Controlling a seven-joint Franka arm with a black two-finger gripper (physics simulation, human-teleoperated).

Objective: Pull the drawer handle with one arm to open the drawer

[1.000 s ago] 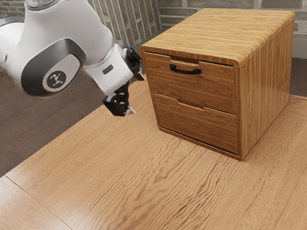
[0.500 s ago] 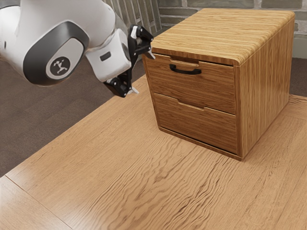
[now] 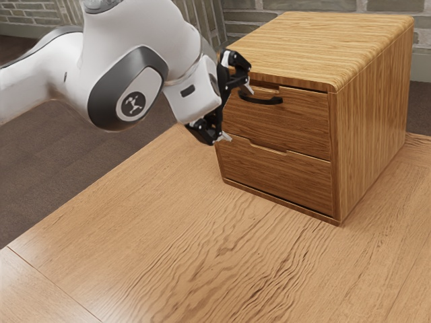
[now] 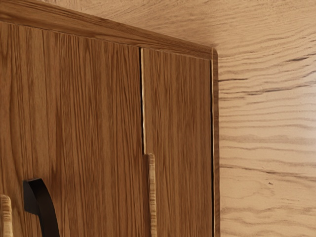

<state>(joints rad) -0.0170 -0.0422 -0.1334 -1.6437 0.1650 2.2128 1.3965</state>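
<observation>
Handle (image 3: pixel 261 101) on upper drawer (image 3: pixel 293 126) front

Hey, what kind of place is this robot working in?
Probably a simulated indoor room, home or workshop style: a brick wall behind, a dark carpet-like floor, and a two-drawer wooden cabinet standing on a wooden table.

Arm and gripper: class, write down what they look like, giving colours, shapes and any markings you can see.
The arm has glossy white, rounded shells. A dark grey band rings a pale grey round cap that bears a small dark emblem. The white hand block carries a small dark slot. The gripper is black, and its two fingers have pale tips.
</observation>
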